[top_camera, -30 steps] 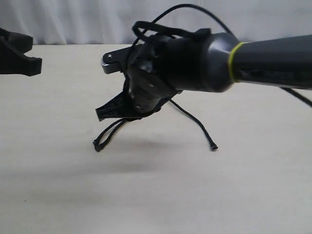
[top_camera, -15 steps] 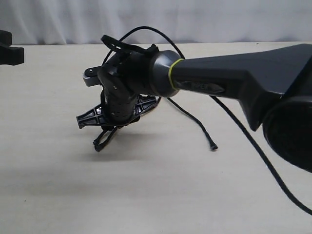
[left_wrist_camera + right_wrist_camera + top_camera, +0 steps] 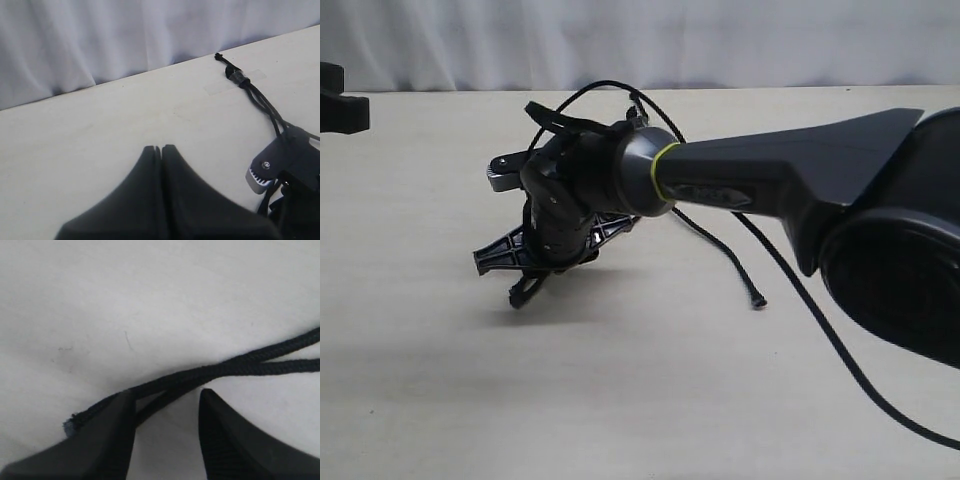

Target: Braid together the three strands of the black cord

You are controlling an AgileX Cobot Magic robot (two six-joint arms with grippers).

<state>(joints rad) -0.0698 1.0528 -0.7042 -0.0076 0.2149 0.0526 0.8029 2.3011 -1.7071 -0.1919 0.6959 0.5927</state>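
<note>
The black cord's knotted end with its small clip lies near the table's far edge. From there its strands run under my right gripper's body. Two strands lie side by side on the table just past my right gripper, which is open. One of them runs beside a finger. In the exterior view this gripper hangs low over those strand ends. The third strand trails right to its tip. My left gripper is shut, empty, and far left.
A smooth black arm cable loops over the right wrist and runs off toward the front right. Clear tape holds the cord's knotted end down. A pale curtain hangs behind the light table.
My right arm has reached further left and lower, bringing its gripper down over the two strand ends. The left gripper has drawn back to the left edge. The third strand has not moved.
</note>
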